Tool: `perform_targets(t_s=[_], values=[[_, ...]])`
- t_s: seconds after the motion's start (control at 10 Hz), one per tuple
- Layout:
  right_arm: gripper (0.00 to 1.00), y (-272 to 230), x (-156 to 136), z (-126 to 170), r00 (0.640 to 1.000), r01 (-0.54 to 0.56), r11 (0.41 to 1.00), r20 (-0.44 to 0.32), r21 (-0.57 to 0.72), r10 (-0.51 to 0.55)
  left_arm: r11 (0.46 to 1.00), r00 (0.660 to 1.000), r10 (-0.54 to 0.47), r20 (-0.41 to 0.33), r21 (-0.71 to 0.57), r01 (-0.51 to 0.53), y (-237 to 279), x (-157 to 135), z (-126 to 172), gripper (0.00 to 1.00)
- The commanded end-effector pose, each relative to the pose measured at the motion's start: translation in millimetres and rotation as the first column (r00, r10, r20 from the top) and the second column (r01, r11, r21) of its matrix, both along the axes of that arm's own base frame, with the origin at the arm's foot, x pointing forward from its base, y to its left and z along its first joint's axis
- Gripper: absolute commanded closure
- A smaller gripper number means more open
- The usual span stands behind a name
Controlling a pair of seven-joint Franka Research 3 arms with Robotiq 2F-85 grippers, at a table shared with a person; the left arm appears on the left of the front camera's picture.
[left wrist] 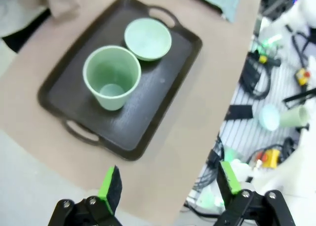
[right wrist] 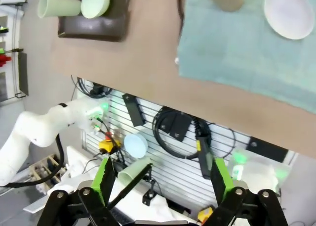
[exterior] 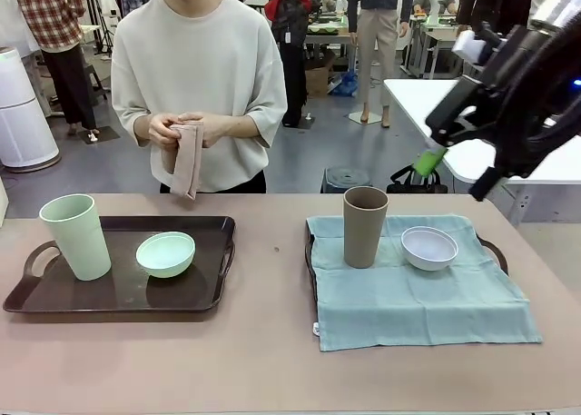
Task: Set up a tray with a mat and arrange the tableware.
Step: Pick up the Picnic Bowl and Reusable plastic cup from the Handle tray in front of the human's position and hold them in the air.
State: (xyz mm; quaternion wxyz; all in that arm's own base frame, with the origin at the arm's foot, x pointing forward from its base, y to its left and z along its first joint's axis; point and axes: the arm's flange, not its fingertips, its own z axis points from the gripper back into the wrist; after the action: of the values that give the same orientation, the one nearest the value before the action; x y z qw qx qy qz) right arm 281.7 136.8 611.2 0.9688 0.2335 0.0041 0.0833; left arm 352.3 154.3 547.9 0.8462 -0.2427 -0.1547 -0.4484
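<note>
Table (exterior: pixel 272 360), pale brown, shared with a person at its far edge whose hands (exterior: pixel 172 129) hold a folded pinkish-beige cloth (exterior: pixel 188 161) clear of the surface. Nothing stands between either gripper and the tableware. Left half of the table: dark tray (exterior: pixel 118 297) with end handles, bare, containing a tall pale green cup (exterior: pixel 76 236) upright at its left end and a pale green bowl (exterior: pixel 165 254) right of its centre. The two stand near each other and both are empty. Right half of the table: second dark tray (exterior: pixel 495 251), covered by a teal mat (exterior: pixel 408 297) so that only its right handle and a strip of its left rim show. On the mat toward the far edge are a tall brown cup (exterior: pixel 364 226), upright, and a small white bowl (exterior: pixel 429 248) just to its right, empty. Right gripper (exterior: pixel 456 172): raised high near the table's near edge, well apart from the white bowl, fingers spread, grasping nothing. Left gripper (left wrist: pixel 169 184): high over the table's near edge, well apart from the green cup and bowl, fingers released, nothing between them. Below the near edge: black cables (right wrist: pixel 173 132) on a slatted surface.
</note>
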Motion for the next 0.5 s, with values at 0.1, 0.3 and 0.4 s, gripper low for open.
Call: perform_targets(t_s=[0.1, 0.3, 0.4], values=[[0.00, -19.7, -1.8, -3.5, 1.000, 0.010, 1.000, 0.012, -0.003, -0.010, 0.999, 0.999, 0.043, -0.004, -0.018, -0.043, 1.7, 1.3, -3.8, 0.00], [0.00, -19.7, -1.8, -3.5, 1.000, 0.010, 1.000, 0.012, -0.003, -0.010, 0.999, 0.999, 0.043, -0.004, -0.018, -0.043, 1.7, 1.3, -3.8, 0.00], [0.00, -13.6, 2.2, 1.1, 1.000, 0.014, 1.000, 0.003, 0.000, -0.014, 0.999, 0.999, 0.043, -0.004, -0.018, -0.043, 1.7, 1.3, -3.8, 0.00]])
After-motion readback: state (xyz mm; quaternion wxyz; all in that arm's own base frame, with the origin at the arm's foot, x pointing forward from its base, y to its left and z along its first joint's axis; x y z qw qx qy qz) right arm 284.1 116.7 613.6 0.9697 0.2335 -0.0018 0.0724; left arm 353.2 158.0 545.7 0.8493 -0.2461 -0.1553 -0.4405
